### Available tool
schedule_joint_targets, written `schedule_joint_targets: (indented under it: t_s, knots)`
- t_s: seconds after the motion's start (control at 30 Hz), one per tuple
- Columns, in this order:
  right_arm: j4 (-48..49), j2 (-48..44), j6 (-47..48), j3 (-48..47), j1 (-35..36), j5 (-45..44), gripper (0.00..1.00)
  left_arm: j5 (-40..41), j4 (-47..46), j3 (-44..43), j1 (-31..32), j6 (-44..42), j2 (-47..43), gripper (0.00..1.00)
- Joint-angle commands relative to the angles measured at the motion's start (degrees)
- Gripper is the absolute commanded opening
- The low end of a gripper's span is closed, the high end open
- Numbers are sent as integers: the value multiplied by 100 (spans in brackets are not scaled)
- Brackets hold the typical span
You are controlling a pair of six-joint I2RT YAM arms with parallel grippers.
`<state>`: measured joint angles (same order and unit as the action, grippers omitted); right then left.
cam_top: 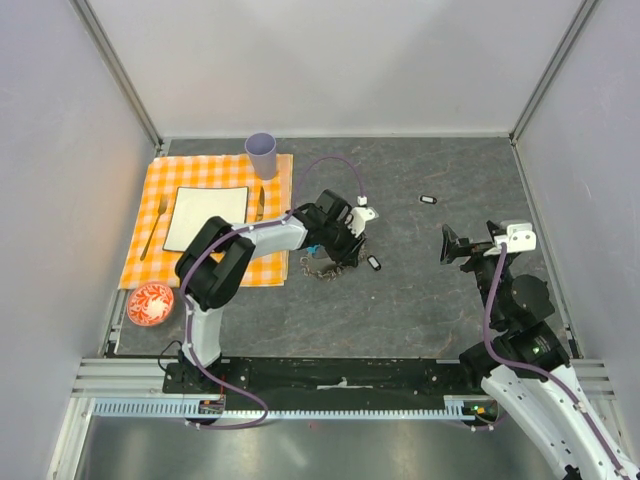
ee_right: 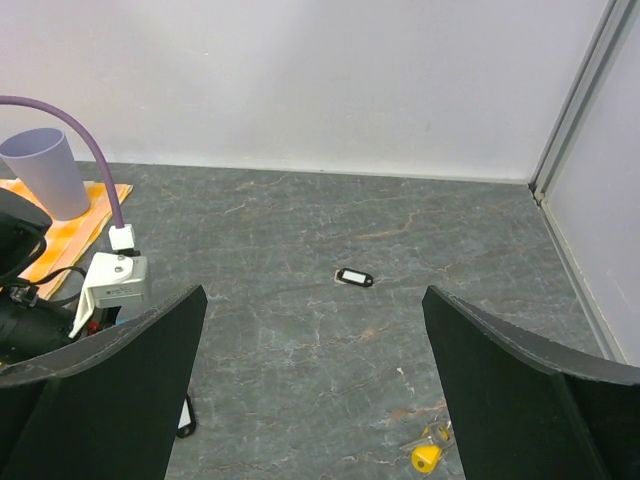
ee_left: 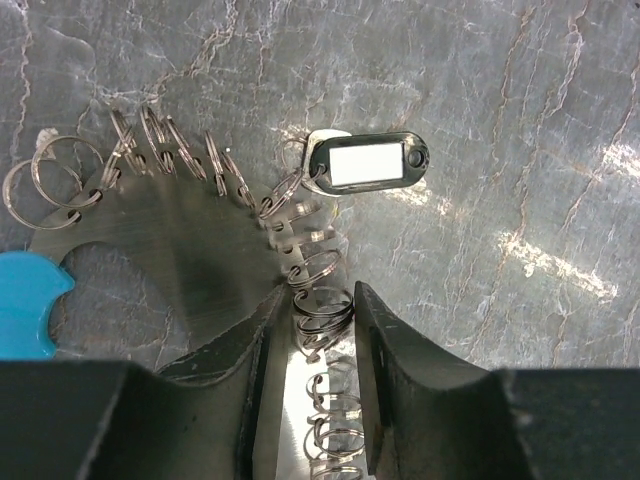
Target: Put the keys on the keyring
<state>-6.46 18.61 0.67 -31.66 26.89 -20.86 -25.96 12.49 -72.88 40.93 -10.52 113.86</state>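
Nearest the bases: the right gripper (ee_right: 312, 295) hangs well to the right of the keyring (ee_left: 170, 250), jaws wide, nothing between them. The yellow-orange key (ee_right: 427, 457) lies on the table (cam_top: 420, 300) beneath that wrist. It does not show in the overhead view, so the arm probably covers it there.

Keyring: flat on the table, just off the right edge of the orange placemat (cam_top: 215, 172). The left gripper (ee_left: 320, 300) is down on it, jaws narrow, closing around split rings along its edge. The blue section (ee_left: 25, 305) sits left of the jaws.

Just right of the keyring: a black key (ee_left: 365, 163) with a white centre, its small ring touching the keyring's rings. Cannot tell whether it is threaded on or only lies against them.

Farther back and right of the keyring: a second black key (cam_top: 428, 199), well apart from it.

Risks (judgement):
- The jaws are closing on thin wire coils. A lift or twist may let them slip from the pads, and the keyring drops or swings.
- Dragging the keyring would shove the adjacent black key away if it is not threaded.
- The keys are tiny and flat. Wide jaws closing on one against the table may skid it aside or scrape the surface.
- The yellow-orange key is tucked close under the right wrist, so the reach is awkward and it could be knocked.
- Both arms must meet at the keyring, so their fingers may collide.
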Motion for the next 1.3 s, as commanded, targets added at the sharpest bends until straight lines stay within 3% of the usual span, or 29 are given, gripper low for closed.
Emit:
schedule_joint_targets:
  t_s: [0.0,0.07,0.17,0.33,0.43,0.7,1.07,1.27]
  knots:
    - [250,-94,56,-7,35,-14,98,-94,227,-288,82,-231,171,37]
    - [259,-129,56,2,35,-40,98,-155,280,-262,91,-240,101,27]
    - [259,-147,74,11,35,-41,98,-252,280,-183,91,-231,-22,24]
    - [277,-191,56,19,26,-14,98,-261,254,-112,91,-231,-259,6]
    - [268,-209,65,11,35,38,98,-235,201,-51,91,-231,-417,2]
    - [58,-51,-14,-156,35,363,98,2,-545,397,82,102,-795,2]
    - [-523,1460,-716,-762,26,1505,98,978,-1073,503,73,1008,-725,2]
    - [-690,2401,-1139,-965,35,2771,98,1057,-1003,442,56,1351,-532,16]
